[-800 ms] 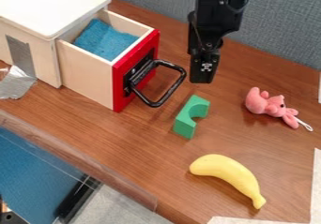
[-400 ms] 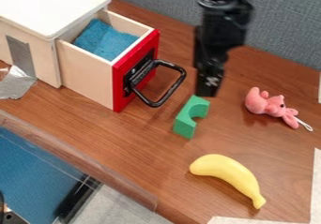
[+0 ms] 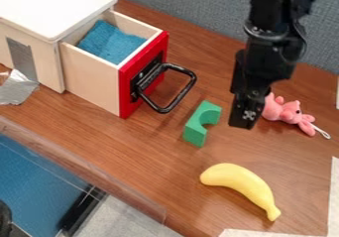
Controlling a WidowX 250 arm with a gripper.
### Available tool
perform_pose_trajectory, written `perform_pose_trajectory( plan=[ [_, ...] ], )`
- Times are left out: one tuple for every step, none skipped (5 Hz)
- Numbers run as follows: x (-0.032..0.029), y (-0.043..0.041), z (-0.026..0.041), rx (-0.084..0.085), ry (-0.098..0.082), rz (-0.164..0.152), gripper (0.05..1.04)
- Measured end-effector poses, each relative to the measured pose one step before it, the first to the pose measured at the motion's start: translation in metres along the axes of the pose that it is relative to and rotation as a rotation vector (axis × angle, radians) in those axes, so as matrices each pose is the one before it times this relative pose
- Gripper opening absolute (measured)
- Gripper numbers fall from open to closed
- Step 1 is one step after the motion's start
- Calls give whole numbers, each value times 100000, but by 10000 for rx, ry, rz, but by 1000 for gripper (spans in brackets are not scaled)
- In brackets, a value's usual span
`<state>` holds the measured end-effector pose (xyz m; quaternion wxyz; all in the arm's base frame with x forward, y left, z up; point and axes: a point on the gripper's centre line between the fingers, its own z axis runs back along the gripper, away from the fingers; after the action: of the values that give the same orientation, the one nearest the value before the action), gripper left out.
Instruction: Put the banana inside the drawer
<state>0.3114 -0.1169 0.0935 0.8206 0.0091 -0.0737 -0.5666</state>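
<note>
The black gripper [image 3: 244,121] hangs over the table at right of centre, above and behind the banana and apart from it. A yellow banana [image 3: 237,179] lies on the wood near the front right, its stem end pointing down to the right. At the upper left the drawer [image 3: 96,77] is pulled out of its white-topped box, with a red front and a black handle. Blue cloth-like lining covers its inside.
A green arch block [image 3: 197,127] lies between the drawer handle and the gripper. The pink plush toy [image 3: 290,112] is right beside the gripper. Silver tape [image 3: 17,88] sticks out by the box, and the table's edge [image 3: 86,164] runs along the lower left.
The gripper has moved right and toward the front of the table, from near the drawer handle to beside the pink toy. The banana, block and drawer have stayed where they were.
</note>
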Motion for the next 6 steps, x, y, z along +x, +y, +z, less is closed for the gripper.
perform_pose_trajectory(
  plan=[
    [1215, -1332, -1539, -68, 300, -428, 999],
    [445, -1257, -1381, 8, 304, -364, 999],
    [-342, -1544, -1237, -137, 193, -396, 999],
    [-278, -1049, -948, -35, 104, -444, 999],
    [-129, -144, -828, -17, 91, 91, 999],
    [-375, 97, -714, 199, 186, 368, 999]
  ],
)
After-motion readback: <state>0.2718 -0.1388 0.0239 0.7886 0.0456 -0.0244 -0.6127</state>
